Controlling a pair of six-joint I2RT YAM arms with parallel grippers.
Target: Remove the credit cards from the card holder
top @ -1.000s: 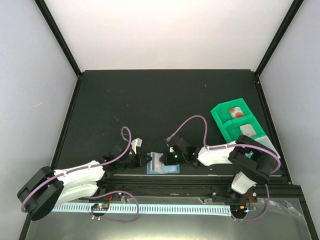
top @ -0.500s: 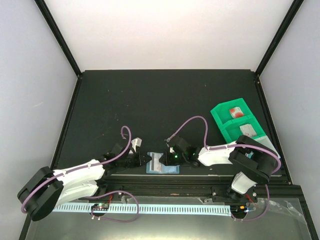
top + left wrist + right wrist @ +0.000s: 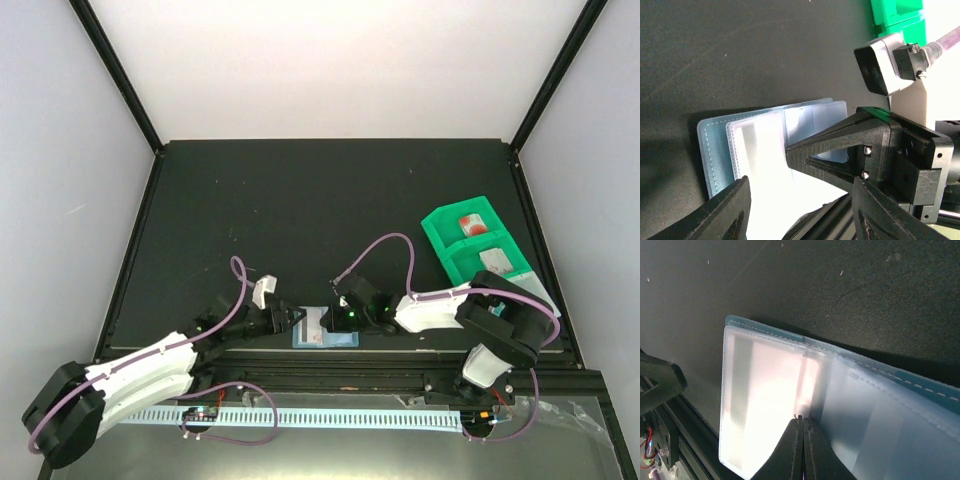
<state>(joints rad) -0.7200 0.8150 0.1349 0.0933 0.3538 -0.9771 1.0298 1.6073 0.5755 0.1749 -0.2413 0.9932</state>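
The light-blue card holder (image 3: 326, 329) lies open and flat at the table's near edge, also in the left wrist view (image 3: 760, 142) and the right wrist view (image 3: 790, 400). My left gripper (image 3: 294, 320) stands open at its left end, fingers (image 3: 727, 210) straddling the glare-white panel. My right gripper (image 3: 334, 320) is shut, its tips (image 3: 802, 421) pressing on the holder by the middle fold. A white card is in one of the pockets. Two credit cards lie in the green tray: a white one with a red blotch (image 3: 471, 224) and a pale grey one (image 3: 495, 262).
The green compartment tray (image 3: 437, 226) sits at the right, its corner in the left wrist view (image 3: 897, 17). A black rail (image 3: 330, 362) runs just in front of the holder. The right gripper's black fingers (image 3: 840, 150) lie close ahead of my left gripper.
My left gripper has gone from shut to open and its arm has drawn slightly left and back. The right gripper has closed fully. The holder has stayed in place.
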